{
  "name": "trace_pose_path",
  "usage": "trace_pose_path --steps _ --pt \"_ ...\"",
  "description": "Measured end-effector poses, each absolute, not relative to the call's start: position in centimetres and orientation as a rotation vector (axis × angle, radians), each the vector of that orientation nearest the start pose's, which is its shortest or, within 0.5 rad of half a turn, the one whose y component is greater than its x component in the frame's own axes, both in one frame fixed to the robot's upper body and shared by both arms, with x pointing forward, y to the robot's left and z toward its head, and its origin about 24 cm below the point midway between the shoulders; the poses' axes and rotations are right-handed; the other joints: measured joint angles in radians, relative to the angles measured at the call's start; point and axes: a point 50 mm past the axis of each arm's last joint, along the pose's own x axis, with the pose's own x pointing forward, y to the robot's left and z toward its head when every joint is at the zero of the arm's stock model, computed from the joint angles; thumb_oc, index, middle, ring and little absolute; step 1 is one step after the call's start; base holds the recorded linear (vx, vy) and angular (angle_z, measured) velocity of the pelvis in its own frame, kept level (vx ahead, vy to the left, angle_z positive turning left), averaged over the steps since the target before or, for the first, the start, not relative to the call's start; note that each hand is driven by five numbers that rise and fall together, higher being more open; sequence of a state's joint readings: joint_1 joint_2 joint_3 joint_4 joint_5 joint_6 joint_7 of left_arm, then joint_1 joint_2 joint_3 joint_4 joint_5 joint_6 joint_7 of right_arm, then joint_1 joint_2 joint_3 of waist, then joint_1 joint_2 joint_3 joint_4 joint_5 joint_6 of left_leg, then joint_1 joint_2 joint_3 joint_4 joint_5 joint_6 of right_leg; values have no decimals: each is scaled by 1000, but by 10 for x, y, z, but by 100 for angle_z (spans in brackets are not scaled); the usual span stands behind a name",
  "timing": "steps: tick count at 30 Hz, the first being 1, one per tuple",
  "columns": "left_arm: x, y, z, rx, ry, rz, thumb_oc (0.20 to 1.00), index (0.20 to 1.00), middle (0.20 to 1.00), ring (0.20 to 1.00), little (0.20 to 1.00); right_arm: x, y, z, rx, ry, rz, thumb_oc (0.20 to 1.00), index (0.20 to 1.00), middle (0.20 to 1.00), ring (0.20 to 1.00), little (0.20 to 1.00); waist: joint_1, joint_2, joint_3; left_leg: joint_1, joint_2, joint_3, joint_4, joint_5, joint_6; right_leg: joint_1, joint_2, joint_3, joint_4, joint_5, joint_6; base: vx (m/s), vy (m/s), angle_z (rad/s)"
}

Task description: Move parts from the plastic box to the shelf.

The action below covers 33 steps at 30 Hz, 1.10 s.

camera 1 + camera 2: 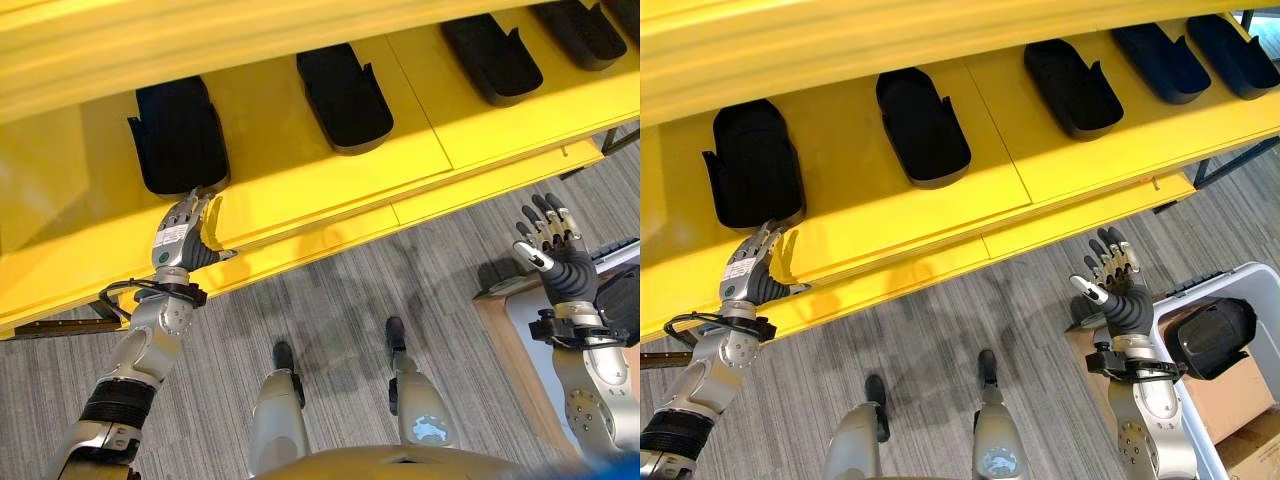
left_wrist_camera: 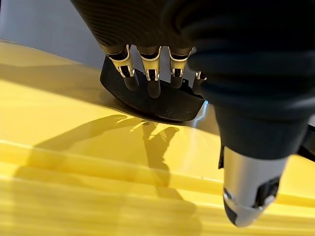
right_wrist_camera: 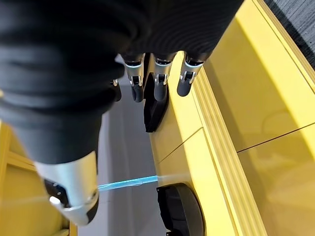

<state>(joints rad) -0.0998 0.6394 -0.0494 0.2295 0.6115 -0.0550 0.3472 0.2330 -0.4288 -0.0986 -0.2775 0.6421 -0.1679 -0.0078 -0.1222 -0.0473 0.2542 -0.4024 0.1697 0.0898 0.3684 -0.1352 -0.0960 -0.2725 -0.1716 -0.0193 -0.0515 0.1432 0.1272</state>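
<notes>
At the shelf's (image 1: 890,215) front edge, the left hand (image 1: 748,270), fingers straight and empty, could nudge the leftmost part (image 1: 752,165) askew, while the right hand (image 1: 1118,285) hangs spread and idle.

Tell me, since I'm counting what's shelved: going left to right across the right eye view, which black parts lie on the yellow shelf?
First part → second part → third part → fourth part → fifth part, all on the shelf.

Yellow shelf (image 1: 1080,165) w/ black parts (image 1: 923,125)
</notes>
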Motion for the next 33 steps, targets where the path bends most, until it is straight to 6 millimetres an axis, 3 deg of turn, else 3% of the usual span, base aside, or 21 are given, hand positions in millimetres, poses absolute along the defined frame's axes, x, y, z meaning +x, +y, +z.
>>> trace_pose_path --steps 6,10,18,23,28,33 --pt "272 270 82 1247 -155 238 1000 1000 1000 1000 1000 205 -240 95 194 -232 -50 1000 1000 1000 1000 1000 -16 -4 -1 1 4 10 1 0 0 -16 3 10 18 0 0 -12 -1 -6" --pt "252 280 73 1240 -109 252 1000 1000 1000 1000 1000 205 -239 95 195 -232 -49 1000 1000 1000 1000 1000 -15 -2 -2 1 4 9 0 1 0 -16 3 10 18 0 -1 0 0 0" --pt "238 298 98 1244 -165 380 1000 1000 1000 1000 1000 205 -238 97 193 -241 -43 1000 1000 1000 1000 1000 9 2 -3 3 4 8 0 1 -1 -14 4 10 20 1 -1 0 0 0" --pt "227 310 99 1234 -134 421 1000 1000 1000 1000 1000 205 -238 97 190 -240 -43 1000 1000 1000 1000 1000 23 14 -3 10 4 8 -2 2 -1 -9 3 10 20 0 -2 0 0 0" --pt "219 305 114 1218 -213 434 1000 1000 1000 1000 1000 205 -238 98 186 -243 -40 1000 1000 1000 1000 1000 34 18 -6 28 3 9 -20 6 -2 4 2 8 19 -6 -8 0 0 0" --pt "209 295 127 1084 -308 441 1000 1000 1000 1000 1000 204 -238 98 184 -245 -37 1000 1000 1000 1000 1000 34 34 -18 39 2 9 -34 10 -5 10 2 7 18 -6 -8 8 -5 0"
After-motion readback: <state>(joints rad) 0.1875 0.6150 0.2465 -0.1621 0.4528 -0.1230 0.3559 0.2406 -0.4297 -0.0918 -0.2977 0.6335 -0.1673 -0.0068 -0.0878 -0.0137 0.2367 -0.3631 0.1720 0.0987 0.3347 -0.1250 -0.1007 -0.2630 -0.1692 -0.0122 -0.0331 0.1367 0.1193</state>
